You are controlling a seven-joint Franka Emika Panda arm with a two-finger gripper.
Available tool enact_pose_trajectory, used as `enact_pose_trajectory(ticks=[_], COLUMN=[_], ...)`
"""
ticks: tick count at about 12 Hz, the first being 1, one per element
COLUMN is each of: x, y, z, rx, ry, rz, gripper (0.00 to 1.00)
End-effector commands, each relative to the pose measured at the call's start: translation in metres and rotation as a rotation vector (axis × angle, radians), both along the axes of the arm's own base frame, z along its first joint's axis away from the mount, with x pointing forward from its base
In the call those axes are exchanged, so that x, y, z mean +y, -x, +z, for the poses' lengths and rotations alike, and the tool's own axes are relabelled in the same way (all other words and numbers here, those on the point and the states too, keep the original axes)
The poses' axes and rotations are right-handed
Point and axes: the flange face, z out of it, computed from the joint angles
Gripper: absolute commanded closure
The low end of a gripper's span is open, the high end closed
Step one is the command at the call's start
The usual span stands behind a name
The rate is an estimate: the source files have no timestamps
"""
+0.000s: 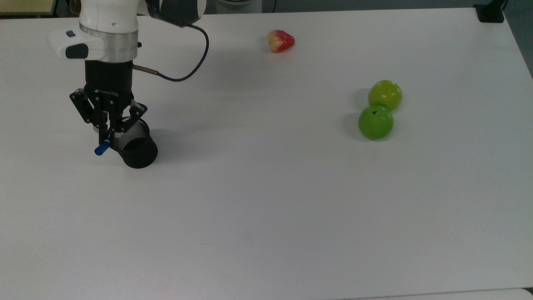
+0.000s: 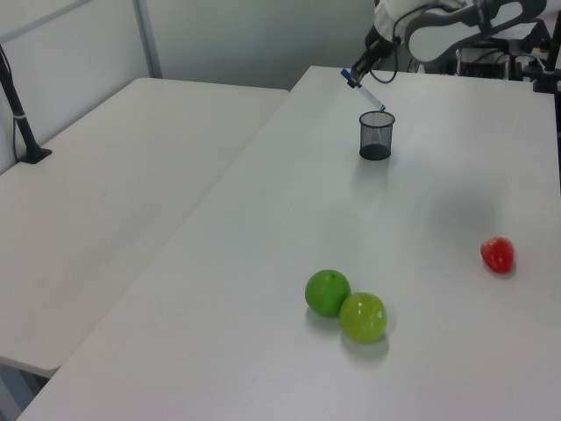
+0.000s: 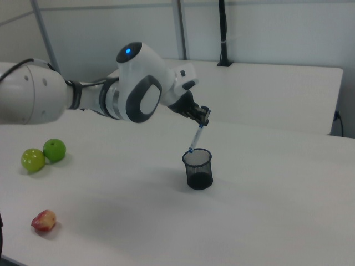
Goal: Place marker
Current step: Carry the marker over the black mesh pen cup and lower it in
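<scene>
The marker [image 3: 196, 137], white-barrelled with blue ends, hangs tilted in my gripper [image 3: 203, 121], which is shut on its upper part. Its lower blue end sits just above the rim of the black mesh cup [image 3: 199, 174], which stands upright on the white table [image 3: 111, 210]. In the top view my gripper [image 1: 107, 134] is over the cup's [image 1: 139, 156] left rim, and the marker's blue end [image 1: 100, 149] pokes out to the cup's left. In the left view the marker [image 2: 366, 95] slants down toward the cup [image 2: 376, 140].
Two green apples [image 1: 385, 95] [image 1: 375, 122] lie side by side at the top view's right. A red-yellow fruit [image 1: 281, 41] sits near the far edge. A black clamp [image 1: 490, 12] is at the far right corner. A second table [image 2: 105, 175] adjoins in the left view.
</scene>
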Motion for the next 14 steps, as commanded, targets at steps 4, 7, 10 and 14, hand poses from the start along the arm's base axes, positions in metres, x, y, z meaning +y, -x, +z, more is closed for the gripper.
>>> enact_pose_trajectory(ticks=[4,7,10,14], x=[-0.007,-0.008,-0.008,-0.007], y=[0.01,0.01,0.01,0.009], z=[-0.045,-0.048,-0.046,-0.045], rx=[0.009,0.015,0.011,0.006], ry=[0.019,0.018,0.015,0.003], rz=[0.016,0.013,0.01,-0.006], gripper=[0.84,0.78,0.53,0.0])
